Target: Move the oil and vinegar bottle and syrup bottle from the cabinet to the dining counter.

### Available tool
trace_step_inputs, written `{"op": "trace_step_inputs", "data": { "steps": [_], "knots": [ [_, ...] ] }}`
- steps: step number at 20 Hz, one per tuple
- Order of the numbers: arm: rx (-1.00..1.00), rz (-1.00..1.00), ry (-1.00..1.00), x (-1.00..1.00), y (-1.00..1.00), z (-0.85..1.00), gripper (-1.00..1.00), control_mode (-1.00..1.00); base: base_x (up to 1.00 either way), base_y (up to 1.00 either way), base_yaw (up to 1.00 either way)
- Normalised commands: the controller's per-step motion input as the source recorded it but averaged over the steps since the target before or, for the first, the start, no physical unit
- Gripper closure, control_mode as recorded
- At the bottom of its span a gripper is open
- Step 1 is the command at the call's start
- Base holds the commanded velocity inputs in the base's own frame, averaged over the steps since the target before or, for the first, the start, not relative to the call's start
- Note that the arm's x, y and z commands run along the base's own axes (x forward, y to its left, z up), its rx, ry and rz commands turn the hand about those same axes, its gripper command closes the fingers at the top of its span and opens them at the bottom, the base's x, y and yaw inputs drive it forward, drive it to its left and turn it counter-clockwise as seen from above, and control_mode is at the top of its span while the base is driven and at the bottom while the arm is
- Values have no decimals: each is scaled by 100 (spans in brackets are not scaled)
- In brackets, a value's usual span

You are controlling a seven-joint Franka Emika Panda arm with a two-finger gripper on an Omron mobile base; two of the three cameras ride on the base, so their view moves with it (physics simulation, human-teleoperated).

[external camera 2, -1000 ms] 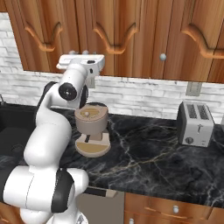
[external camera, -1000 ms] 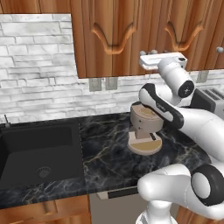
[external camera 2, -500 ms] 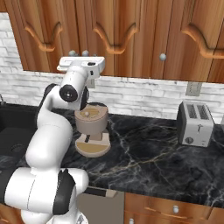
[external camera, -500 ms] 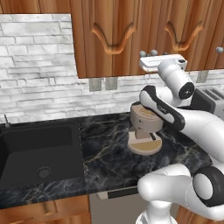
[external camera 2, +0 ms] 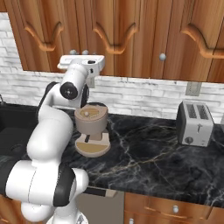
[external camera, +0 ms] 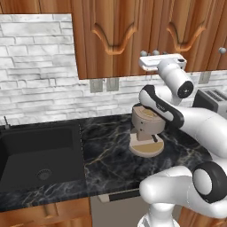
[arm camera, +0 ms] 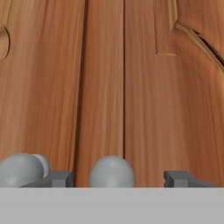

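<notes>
The white arm's gripper (arm camera: 118, 178) is still up at the closed cabinet (external camera: 115, 35), its dark fingertips (arm camera: 56, 178) now parted either side of a round silver knob (arm camera: 111, 172), so the bottles stay hidden behind the doors.

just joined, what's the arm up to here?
The arm has its pincer raised to the closed doors of the wall cabinet, at their lower edge. In the hand view one round silver knob sits between the two fingertips, which stand apart and are not clamped on it. The doors are shut and no bottle is out yet. On the black counter below stand a coffee machine and a toaster.
</notes>
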Motion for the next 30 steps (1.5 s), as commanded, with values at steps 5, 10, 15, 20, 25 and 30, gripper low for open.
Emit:
{"op": "trace_step_inputs", "data": {
  "steps": [5, 10, 15, 20, 25, 30],
  "knots": [
    [0, 0, 0, 18, 0, 4, -100, -100, 0, 0, 0],
    [0, 1, -1, 10, 0, 9, -100, -100, 0, 0, 0],
    [0, 1, -7, 0, 0, 16, -100, -100, 0, 0, 0],
    [-1, 2, -4, -3, 0, 14, -100, -100, 0, 0, 0],
    [-2, 2, -1, -1, 0, 18, -100, -100, 0, 0, 0],
    [-2, 1, 0, 0, 0, 26, -100, -100, 0, 0, 0]
  ]
}}
